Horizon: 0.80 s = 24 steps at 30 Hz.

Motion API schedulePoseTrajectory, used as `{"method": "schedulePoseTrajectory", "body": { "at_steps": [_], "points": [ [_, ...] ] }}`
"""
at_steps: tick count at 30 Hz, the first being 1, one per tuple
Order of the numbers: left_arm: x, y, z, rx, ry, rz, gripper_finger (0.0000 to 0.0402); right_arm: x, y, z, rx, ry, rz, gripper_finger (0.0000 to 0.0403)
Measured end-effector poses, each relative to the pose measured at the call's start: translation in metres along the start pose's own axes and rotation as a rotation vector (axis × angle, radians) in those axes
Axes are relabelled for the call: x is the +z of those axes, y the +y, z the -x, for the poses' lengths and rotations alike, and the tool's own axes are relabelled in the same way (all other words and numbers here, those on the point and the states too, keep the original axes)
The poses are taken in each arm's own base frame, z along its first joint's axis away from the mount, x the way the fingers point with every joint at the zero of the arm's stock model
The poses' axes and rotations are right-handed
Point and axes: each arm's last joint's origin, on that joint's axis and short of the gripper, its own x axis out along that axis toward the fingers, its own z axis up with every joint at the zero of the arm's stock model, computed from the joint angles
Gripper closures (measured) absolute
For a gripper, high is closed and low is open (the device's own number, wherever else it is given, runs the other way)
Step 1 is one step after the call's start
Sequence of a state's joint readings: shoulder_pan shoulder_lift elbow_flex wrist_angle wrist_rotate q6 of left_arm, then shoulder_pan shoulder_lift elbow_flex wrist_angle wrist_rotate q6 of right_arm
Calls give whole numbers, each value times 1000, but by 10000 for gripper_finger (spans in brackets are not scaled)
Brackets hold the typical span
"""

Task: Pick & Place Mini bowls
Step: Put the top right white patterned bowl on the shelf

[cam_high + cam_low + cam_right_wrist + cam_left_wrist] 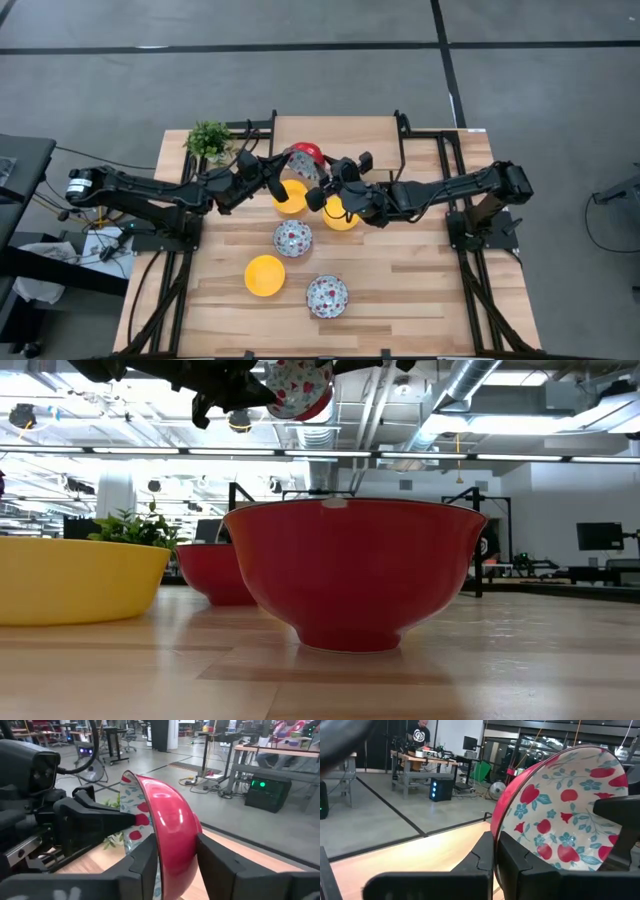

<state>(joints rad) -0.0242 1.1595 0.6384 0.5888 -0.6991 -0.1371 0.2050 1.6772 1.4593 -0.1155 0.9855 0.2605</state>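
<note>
One floral mini bowl (305,158), white inside and red outside, hangs tilted on its side above the table's far middle, between both grippers. My left gripper (284,175) comes from the left and my right gripper (325,182) from the right, the left shut on its rim and the right partly open around it. Two yellow bowls (290,198) (341,214) sit on the table just below the grippers. A third yellow bowl (265,275) and two floral bowls (293,238) (327,295) rest upright nearer the front. The low view shows the held bowl (300,385) high above the table. My left gripper (495,840) pinches the bowl's rim (496,822), one finger on the red outside and one on the floral inside. It comes roughly level from the table's left. The bowl is lifted clear and tilted on edge. My right gripper (175,852) straddles the opposite wall of the bowl (175,827), one finger by the floral inside and one by the red outside (192,832). It comes from the table's right. The bowl stands on edge, clear of the table.
A small green plant (208,140) stands at the far left corner, close behind my left arm. The near bowls fill the low view, a red-sided one (350,570) in the middle and a yellow one (70,585) to the left. Bare wood lies along the table's right side (440,270).
</note>
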Motion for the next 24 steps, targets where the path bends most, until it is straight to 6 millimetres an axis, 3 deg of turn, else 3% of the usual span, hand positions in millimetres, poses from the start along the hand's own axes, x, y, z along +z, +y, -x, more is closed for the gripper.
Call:
{"method": "schedulePoseTrajectory", "body": {
  "at_steps": [13,24],
  "points": [
    [4,1,2,7,-12,-12,398,1,2,4,24,26,85,222],
    [11,5,5,25,-31,-42,398,1,2,4,32,36,108,225]
  ]
}}
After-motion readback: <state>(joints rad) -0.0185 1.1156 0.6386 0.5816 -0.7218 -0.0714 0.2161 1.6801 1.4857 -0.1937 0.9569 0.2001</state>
